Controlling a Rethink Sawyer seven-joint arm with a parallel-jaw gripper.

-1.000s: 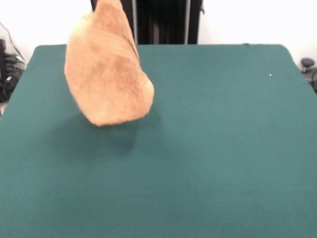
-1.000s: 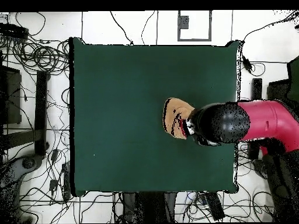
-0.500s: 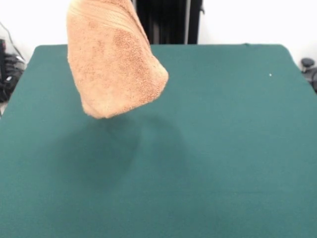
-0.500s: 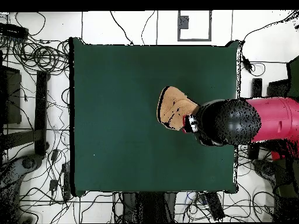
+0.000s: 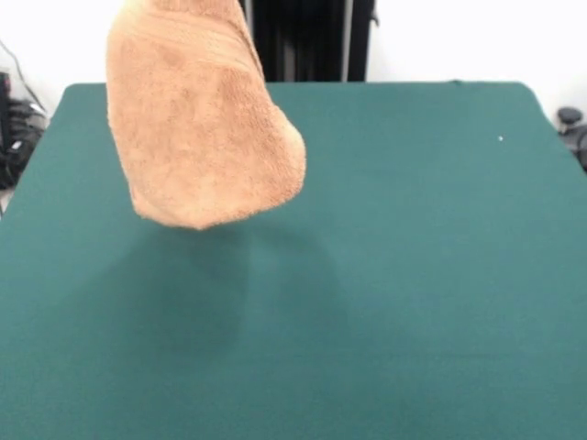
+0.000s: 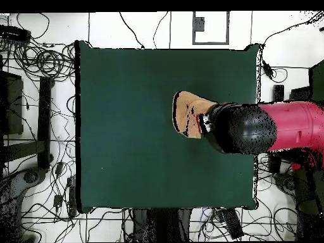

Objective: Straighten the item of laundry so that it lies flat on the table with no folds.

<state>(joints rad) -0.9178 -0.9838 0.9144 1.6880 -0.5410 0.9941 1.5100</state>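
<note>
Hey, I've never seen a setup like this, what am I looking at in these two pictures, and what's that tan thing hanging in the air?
One robot arm, red and black, works at a green table. The front picture is taken across the table, with the robot off to the left; the other looks straight down from above. The tan thing is a terry towel, lifted clear of the table and hanging bunched, its shadow on the cloth below. From above, the towel sticks out beside the arm's dark end. The jaws themselves are hidden, so the grip cannot be seen. Nothing else lies on the table.
</note>
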